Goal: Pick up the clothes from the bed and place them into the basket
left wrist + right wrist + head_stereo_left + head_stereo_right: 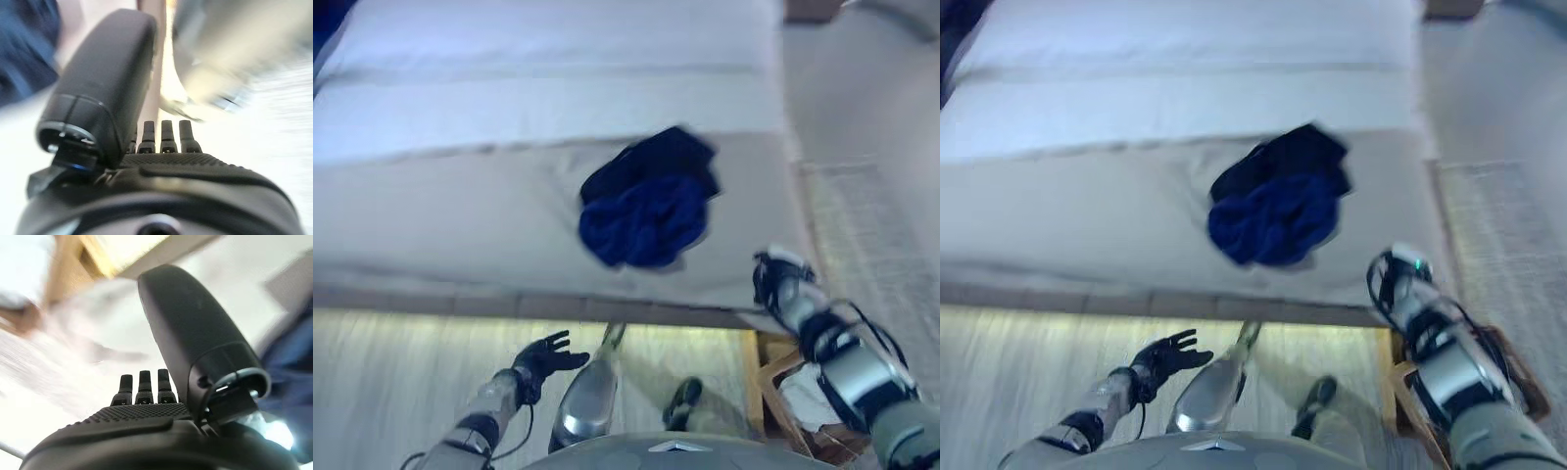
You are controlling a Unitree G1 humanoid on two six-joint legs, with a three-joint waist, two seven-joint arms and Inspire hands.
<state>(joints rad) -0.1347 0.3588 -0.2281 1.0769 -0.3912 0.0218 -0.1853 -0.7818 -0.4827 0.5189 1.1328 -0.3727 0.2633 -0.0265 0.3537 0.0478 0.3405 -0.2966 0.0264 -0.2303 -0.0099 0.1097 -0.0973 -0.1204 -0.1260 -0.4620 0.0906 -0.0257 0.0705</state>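
A pile of clothes, dark blue cloth over a black piece (646, 201), lies on the pale bed (460, 206) near its front right corner. It also shows in the right eye view (1278, 206). My left hand (543, 360) is open and empty, about level with the bed top, over the floor in front of the bed's edge. My right hand (781, 284) is open and empty at the bed's front right corner, to the right of and below the clothes. The basket (769, 377), a wooden frame with a white liner, stands on the floor under my right arm.
The bed's front edge (460, 302) runs across the view above a light wooden floor (391, 382). A pale rug (871, 215) lies right of the bed. A white sheet band (548, 108) crosses the bed farther back.
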